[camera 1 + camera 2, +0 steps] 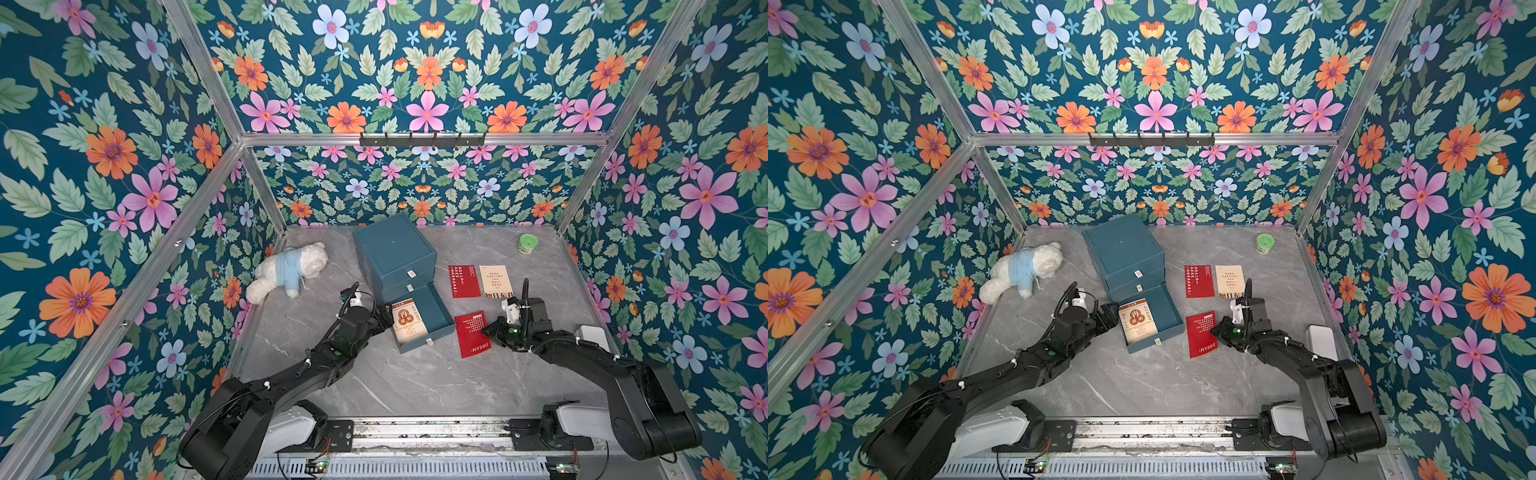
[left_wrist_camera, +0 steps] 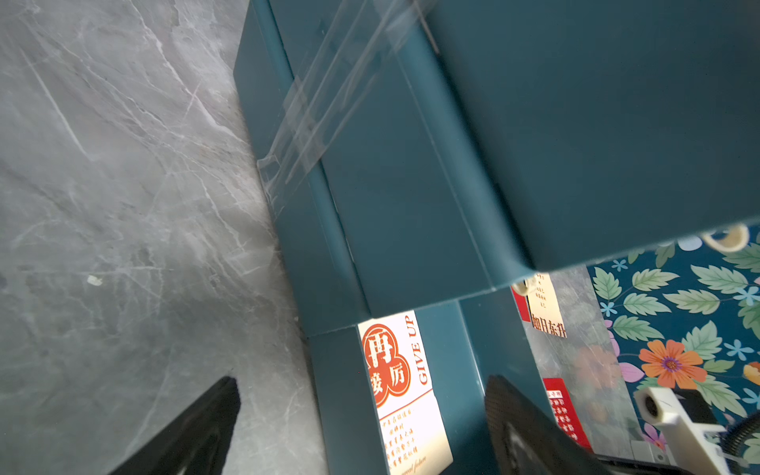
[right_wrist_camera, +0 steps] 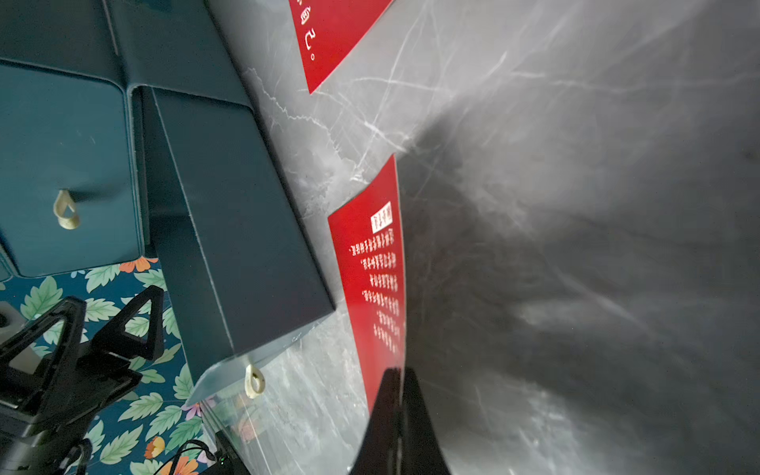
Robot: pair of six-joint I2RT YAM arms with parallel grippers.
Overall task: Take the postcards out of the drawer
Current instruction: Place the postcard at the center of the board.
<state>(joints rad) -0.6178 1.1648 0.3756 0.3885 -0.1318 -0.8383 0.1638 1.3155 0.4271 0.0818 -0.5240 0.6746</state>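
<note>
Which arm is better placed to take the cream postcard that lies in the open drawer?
Left. The left fingers are open close to the cream postcard in the drawer; the right fingers are shut on a red postcard.

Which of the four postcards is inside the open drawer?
The cream postcard with the orange emblem; both red postcards and the other cream postcard are outside the drawer.

A robot test cell in a lab: floral wallpaper panels (image 1: 428,75) hang on a bare aluminium frame (image 1: 291,140) around a grey marble-look surface (image 1: 415,386). Along the bottom edge of both top views, a metal rail (image 1: 428,432) carries a left arm (image 1: 286,376) and a right arm (image 1: 602,357) — a bare circuit board (image 1: 318,463) sits just below.
</note>
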